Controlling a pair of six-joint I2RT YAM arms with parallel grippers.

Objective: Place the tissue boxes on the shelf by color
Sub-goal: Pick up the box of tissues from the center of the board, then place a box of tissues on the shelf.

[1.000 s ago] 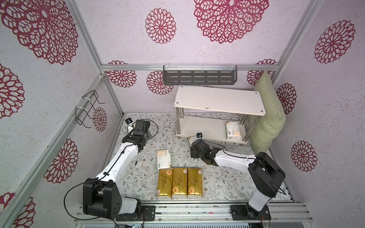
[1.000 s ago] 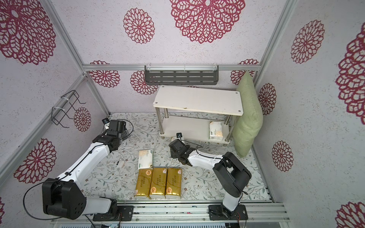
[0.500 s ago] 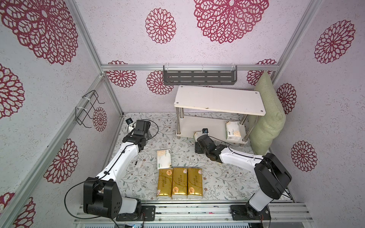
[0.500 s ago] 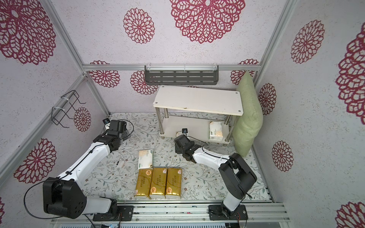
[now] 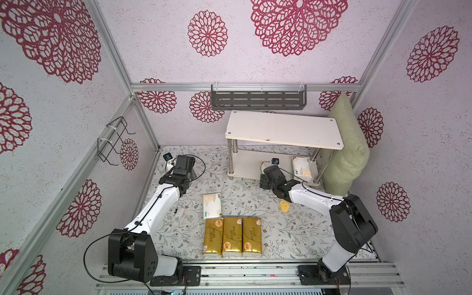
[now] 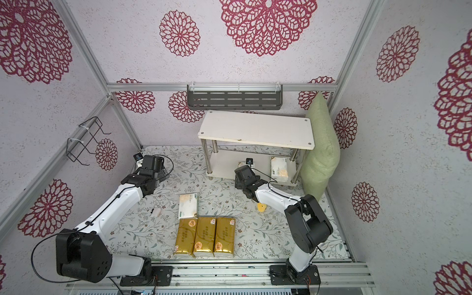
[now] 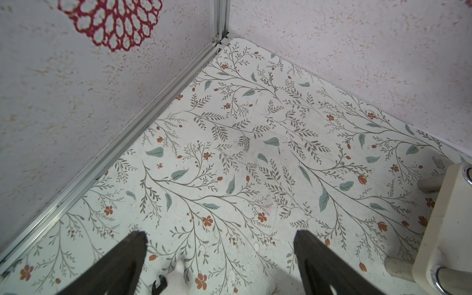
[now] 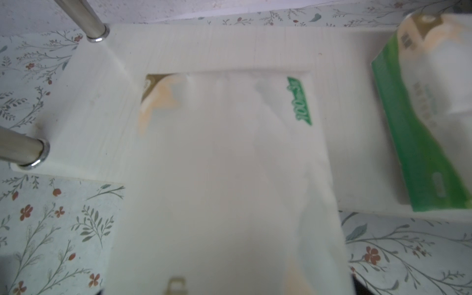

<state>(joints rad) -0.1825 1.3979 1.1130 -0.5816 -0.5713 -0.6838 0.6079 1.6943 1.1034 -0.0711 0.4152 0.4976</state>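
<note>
The white two-tier shelf (image 5: 283, 130) (image 6: 255, 130) stands at the back. One white tissue box (image 5: 301, 167) (image 8: 421, 115) lies at the right end of its lower board (image 8: 229, 46). My right gripper (image 5: 265, 169) is shut on a second white tissue box (image 8: 224, 166), whose far end reaches over the lower board's front edge; the box hides the fingers. A third white one (image 5: 212, 205) lies on the floor, and three gold boxes (image 5: 233, 236) (image 6: 204, 236) sit side by side in front of it. My left gripper (image 7: 221, 236) (image 5: 185, 159) hangs open over bare floor near the back left corner.
A green cushion (image 5: 344, 153) leans against the shelf's right end. A small yellow lump (image 5: 284, 205) and a small white scrap (image 5: 180, 211) lie on the floral floor. On the walls hang a grey slotted rack (image 5: 258, 101) and a black wire rack (image 5: 112, 143).
My right arm has carried its white box back and to the right, from the floor in front of the shelf to the lower board. The left arm has barely moved.
</note>
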